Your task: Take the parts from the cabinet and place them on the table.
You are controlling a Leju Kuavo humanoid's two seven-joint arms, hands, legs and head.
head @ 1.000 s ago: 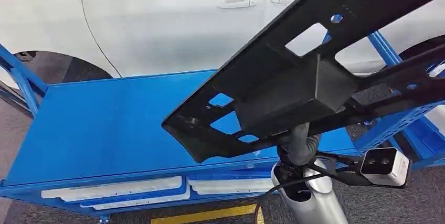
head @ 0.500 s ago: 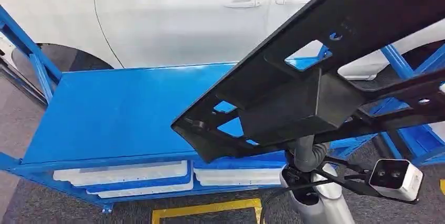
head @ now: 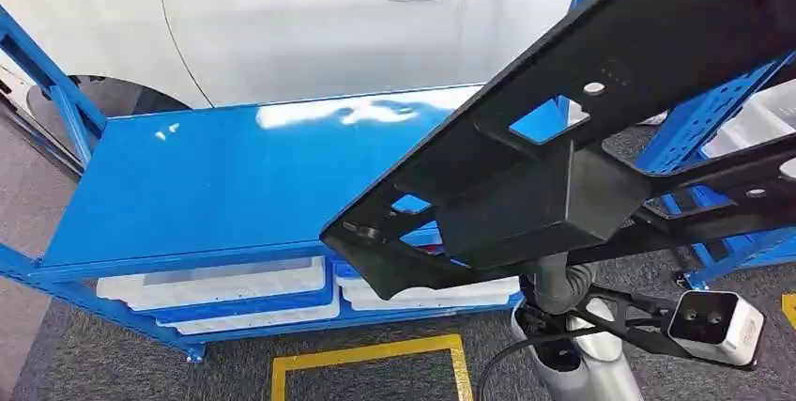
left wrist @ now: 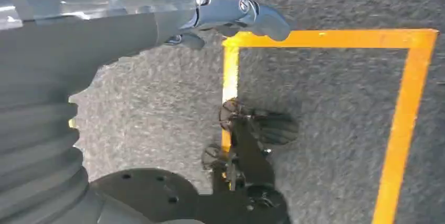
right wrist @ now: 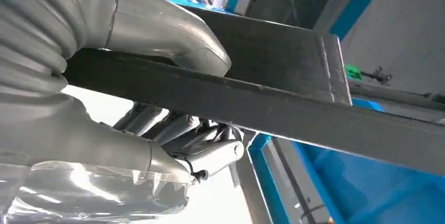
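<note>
Above the blue bench (head: 188, 194), the right robot hand (right wrist: 173, 129) grips the long black part (head: 526, 185), carried high so it can pass over the edge. The left robot hand (left wrist: 231, 17) hangs over the floor with fingers open, holding nothing.

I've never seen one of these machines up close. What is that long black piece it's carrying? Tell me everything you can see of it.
The long black plastic-looking panel is flat and matt, with square cut-outs, small round holes and a boxy block under its middle. It hangs tilted above the blue metal table, rising toward the right, not touching it. The right robot hand grips it, thumb over one face, fingers under the other.
</note>
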